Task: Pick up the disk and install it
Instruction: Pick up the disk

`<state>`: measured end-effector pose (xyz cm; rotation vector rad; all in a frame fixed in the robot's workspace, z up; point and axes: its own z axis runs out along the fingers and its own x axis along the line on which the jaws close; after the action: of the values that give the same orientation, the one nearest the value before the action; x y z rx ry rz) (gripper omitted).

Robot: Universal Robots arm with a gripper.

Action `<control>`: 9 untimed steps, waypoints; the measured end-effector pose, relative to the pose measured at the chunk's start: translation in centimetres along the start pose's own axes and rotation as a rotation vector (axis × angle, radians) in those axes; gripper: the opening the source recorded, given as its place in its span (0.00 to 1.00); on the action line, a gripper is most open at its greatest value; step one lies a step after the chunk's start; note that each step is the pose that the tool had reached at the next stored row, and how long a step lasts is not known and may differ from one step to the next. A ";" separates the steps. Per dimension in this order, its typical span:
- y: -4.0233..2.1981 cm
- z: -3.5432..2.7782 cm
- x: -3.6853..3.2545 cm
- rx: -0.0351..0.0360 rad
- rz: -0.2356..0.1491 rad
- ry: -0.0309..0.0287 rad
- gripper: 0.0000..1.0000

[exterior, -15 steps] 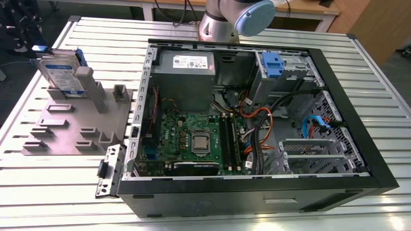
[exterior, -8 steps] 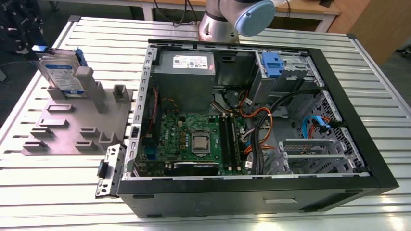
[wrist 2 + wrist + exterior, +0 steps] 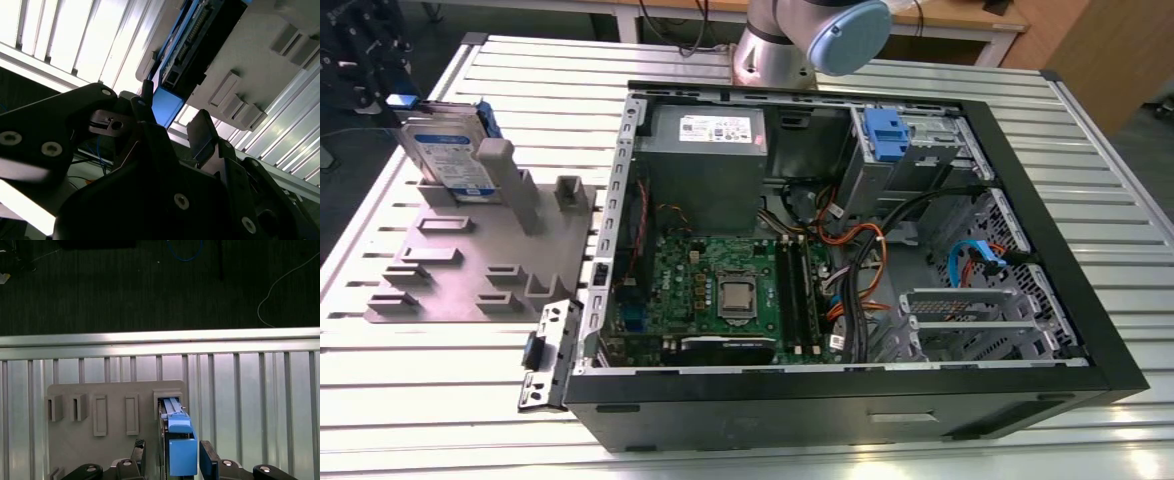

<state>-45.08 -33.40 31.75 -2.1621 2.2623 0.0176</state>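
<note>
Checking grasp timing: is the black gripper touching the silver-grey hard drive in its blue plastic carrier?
Apart. In the first wrist view the gripper straddles the disk, gaps visible both sides.

The arm [image 3: 794, 40] is standing with its grey-and-blue joint at the top of the exterior view, while the gripper [image 3: 172, 462] is holding its two dark fingers [image 3: 202, 129] spread apart, showing a wide gap between them in both wrist views.
</note>
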 end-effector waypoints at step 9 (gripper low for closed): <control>0.02 0.20 -0.44 0.0001 0.000 0.0000 0.55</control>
<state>-45.08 -32.95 31.56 -2.1620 2.2623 0.0175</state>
